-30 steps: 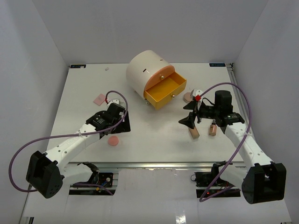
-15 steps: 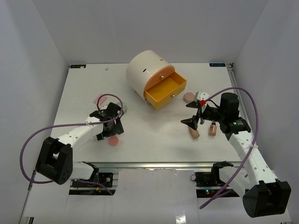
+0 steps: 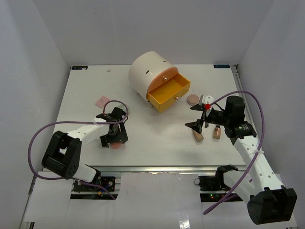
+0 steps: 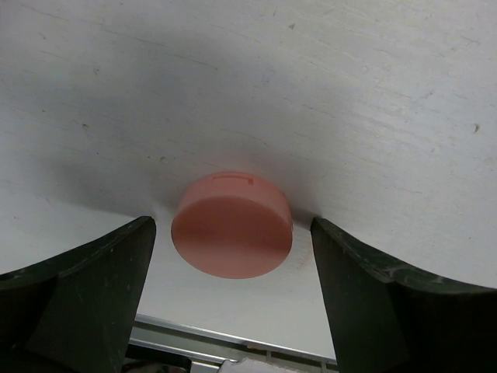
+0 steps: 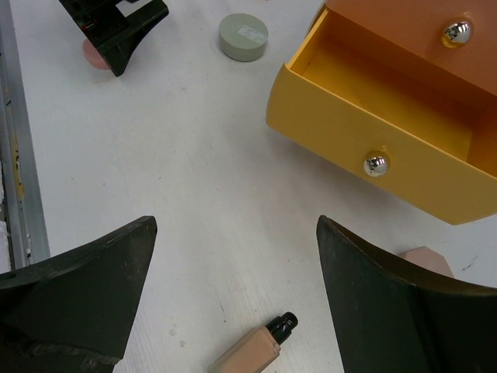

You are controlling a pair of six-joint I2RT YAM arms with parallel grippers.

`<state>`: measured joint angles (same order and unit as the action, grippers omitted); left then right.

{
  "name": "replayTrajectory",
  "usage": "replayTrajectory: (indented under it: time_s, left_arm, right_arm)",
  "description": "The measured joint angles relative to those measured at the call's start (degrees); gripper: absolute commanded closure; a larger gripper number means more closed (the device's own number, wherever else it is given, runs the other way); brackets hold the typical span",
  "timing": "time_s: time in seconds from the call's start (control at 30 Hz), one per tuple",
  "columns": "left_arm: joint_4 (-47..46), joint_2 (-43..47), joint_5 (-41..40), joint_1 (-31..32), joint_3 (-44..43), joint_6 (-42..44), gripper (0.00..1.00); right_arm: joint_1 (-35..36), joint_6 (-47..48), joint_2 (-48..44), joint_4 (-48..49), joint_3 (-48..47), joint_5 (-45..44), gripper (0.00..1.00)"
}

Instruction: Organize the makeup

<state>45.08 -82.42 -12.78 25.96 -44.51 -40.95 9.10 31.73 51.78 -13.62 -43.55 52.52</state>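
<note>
Fingers of my left gripper [image 4: 233,233] are wide, one on each side of the pink compact [image 4: 233,241] lying flat on the table [image 4: 349,78]. I should go low, then squeeze softly on its round sides.

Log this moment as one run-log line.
left gripper: jaws open, straddling pink compact | right gripper: jaws open, empty, near tan bottle | yellow drawer: open, nothing seen inside
</note>
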Motion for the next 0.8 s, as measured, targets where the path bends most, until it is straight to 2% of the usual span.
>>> replayTrajectory:
  time_s: [0.1, 0.23, 0.27, 0.33, 0.4, 0.53, 0.8]
  left_arm:
    - [-0.4, -0.1, 0.8, 0.0, 0.0, 0.3, 0.17]
    - [-1.4, -0.4, 2.1, 0.0, 0.1, 0.7, 0.38]
    - [-1.8, -0.5, 2.7, 0.0, 0.1, 0.8, 0.44]
    - [-2.2, -0.5, 3.5, 0.0, 0.1, 1.1, 0.63]
    - [-2.2, -0.5, 4.1, 0.0, 0.1, 1.3, 0.79]
    - [-2.3, -0.4, 6.2, -0.1, 0.1, 1.8, 0.99]
    - [-5.4, 3.9, 17.8, 0.5, -1.6, 4.8, 1.00]
  right_arm:
    - [-0.1, 0.0, 0.0, 0.0, 0.4, 0.0, 0.10]
    - [-0.4, 0.1, -0.2, 0.0, 0.7, 0.2, 0.10]
    - [-0.5, 0.1, -0.2, 0.0, 0.8, 0.2, 0.10]
    - [-0.5, 0.2, -0.4, 0.0, 1.0, 0.2, 0.10]
    - [-0.5, 0.2, -0.4, 0.0, 1.1, 0.2, 0.10]
    - [-0.8, 0.2, -0.4, 0.0, 1.1, 0.3, 0.10]
    - [-1.8, 0.3, -0.4, 0.0, 1.1, 0.1, 0.10]
